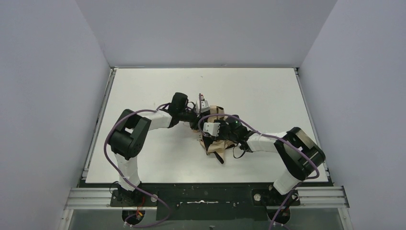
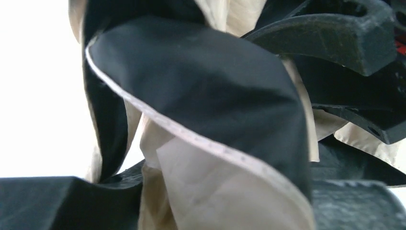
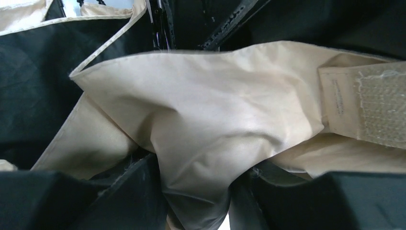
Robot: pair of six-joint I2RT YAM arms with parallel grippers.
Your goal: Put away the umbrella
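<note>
Top view: the umbrella (image 1: 216,146) lies as a crumpled tan heap near the middle of the white table (image 1: 268,91), a little right of centre. Both arms reach inward and meet over it, and their wrists hide most of the upper part of the heap. A loose tan flap shows below the right arm's wrist

Right wrist view: right gripper (image 3: 196,203) clenched on the umbrella. A fold of tan canopy bunches down into the narrow gap between its two black fingers (image 3: 72,201). The canopy's black lining shows at upper left, with a pale stitched hem along its edge. At the right is a tan tab carrying a pale hook-and-loop patch (image 3: 380,110), lying on the fabric. Thin black ribs (image 3: 163,24) show at top centre

Left wrist view: left gripper (image 2: 206,206) close against the canopy. A twisted fold, black inside and tan outside with a pale hem, fills the space between its fingers (image 2: 43,201). Cannot tell whether the jaws press on the cloth or only stand either side of it. Black parts of the other gripper sit at top right, with tan fabric against them
</note>
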